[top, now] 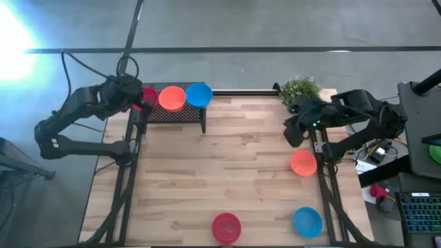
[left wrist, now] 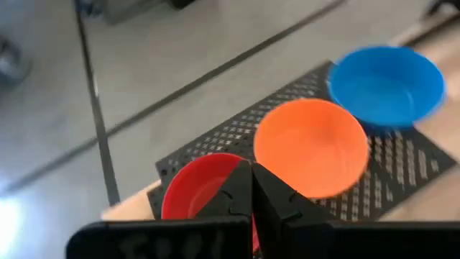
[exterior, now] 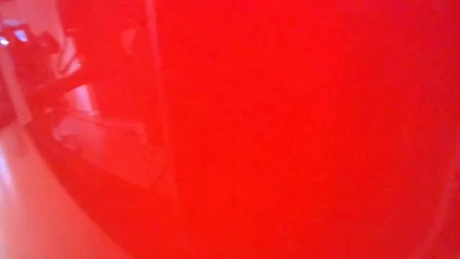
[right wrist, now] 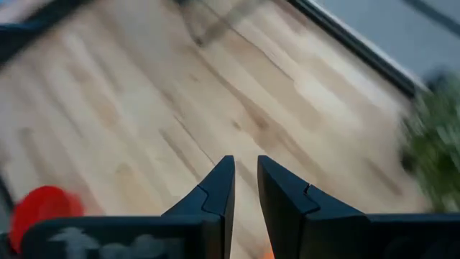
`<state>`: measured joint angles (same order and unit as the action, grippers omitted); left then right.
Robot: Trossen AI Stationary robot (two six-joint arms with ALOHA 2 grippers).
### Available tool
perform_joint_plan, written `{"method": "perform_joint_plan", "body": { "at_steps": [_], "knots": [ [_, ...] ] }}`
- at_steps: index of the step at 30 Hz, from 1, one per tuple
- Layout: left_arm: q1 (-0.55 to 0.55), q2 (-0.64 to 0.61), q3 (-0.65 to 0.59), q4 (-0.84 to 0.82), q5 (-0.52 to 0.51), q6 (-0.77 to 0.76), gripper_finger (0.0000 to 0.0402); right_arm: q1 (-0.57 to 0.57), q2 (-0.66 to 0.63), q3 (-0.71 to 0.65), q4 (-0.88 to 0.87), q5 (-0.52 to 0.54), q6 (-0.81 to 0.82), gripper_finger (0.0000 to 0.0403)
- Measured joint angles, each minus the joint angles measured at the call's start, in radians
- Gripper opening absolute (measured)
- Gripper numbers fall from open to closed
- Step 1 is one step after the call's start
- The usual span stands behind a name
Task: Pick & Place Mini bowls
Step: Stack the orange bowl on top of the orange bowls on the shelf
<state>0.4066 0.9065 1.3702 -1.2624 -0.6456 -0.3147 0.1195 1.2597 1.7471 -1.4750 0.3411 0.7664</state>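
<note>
Three mini bowls sit in a row on a black perforated rack (top: pixel 178 114) at the table's far side: red (left wrist: pixel 195 193), orange (top: pixel 171 97) and blue (top: pixel 198 94). My left gripper (left wrist: pixel 253 188) hangs just over the red bowl, shut, with nothing between its fingers; in the high view it hides most of that bowl. Three more bowls rest on the table: orange (top: pixel 303 163), red (top: pixel 226 227) and blue (top: pixel 307 222). My right gripper (right wrist: pixel 246 169) hovers over bare wood at the right, its fingers a little apart and holding nothing.
A small green potted plant (top: pixel 300 89) stands at the far right corner, close behind my right arm. Something red (exterior: pixel 287 129) fills the low view. Bare wood lies across the table's middle (top: pixel 227 165).
</note>
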Motion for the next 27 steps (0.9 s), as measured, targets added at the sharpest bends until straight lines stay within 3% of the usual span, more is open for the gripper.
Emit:
{"method": "perform_joint_plan", "body": {
  "at_steps": [4, 8, 15, 20, 27],
  "knots": [
    [-0.064, -0.001, -0.003, 0.045, 0.016, 0.104, 0.0000, 0.000, 0.007, -0.021, -0.100, 0.002, 0.192, 0.0057],
    [-0.115, -0.006, -0.003, 0.142, 0.118, 0.190, 0.0000, 0.000, -0.013, -0.083, -0.093, -0.047, 0.321, 0.0057],
    [-0.174, -0.013, -0.003, 0.325, 0.298, 0.323, 0.0000, 0.003, -0.019, -0.249, -0.092, -0.189, 0.376, 0.0057],
    [-0.179, -0.014, -0.003, 0.346, 0.315, 0.336, 0.0000, 0.003, -0.015, -0.359, -0.089, -0.229, 0.392, 0.0060],
    [-0.179, -0.014, -0.003, 0.350, 0.345, 0.327, 0.0000, 0.007, -0.017, -0.475, -0.065, -0.268, 0.465, 0.0102]
  ]
}}
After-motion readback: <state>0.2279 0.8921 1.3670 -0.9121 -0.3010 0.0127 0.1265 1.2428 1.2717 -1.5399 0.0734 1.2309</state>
